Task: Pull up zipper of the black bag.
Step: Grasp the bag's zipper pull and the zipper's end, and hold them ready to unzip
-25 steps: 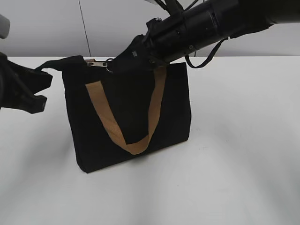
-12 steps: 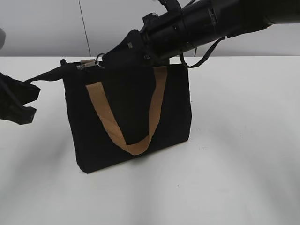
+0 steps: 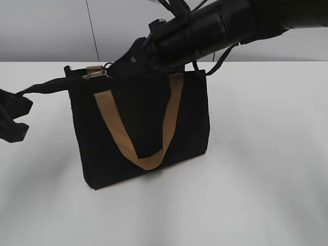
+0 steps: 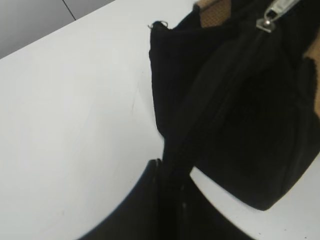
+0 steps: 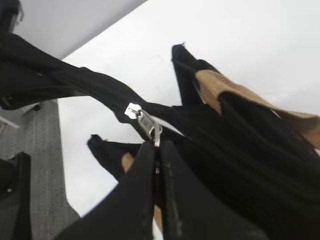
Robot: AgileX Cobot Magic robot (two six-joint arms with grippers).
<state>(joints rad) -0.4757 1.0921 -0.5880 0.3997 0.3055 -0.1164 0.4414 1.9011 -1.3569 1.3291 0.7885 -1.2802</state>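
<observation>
We have the black bag [image 3: 141,128] standing upright on the white table [image 3: 256,179], left of centre, one tan strap handle [image 3: 138,133] hanging in a loop down its near face. Our left pincer [image 3: 13,118], at the far left edge, is clamped on a black tail of fabric running off the bag's top left corner; its wrist view shows that strip [image 4: 175,165] going in between the closed fingers. Our right pincer [image 5: 156,150] reaches in from the upper right with its tips pressed together on the zipper [image 5: 142,120] by its silver pull tab, which sits near the top left corner of the bag.

We judge the bag light and soft. The cloth gives and folds, so the zip line will buckle unless the tail is held taut against the pull. The tab is small, smooth metal and likely to slip, so we would grip it flat across its plate, close to the slider, not by the ring.

Compared with a second ago, the tab has travelled left along the top edge, the right pincer has followed it, and the left pincer has drawn further left, stretching the tail longer and straighter.
</observation>
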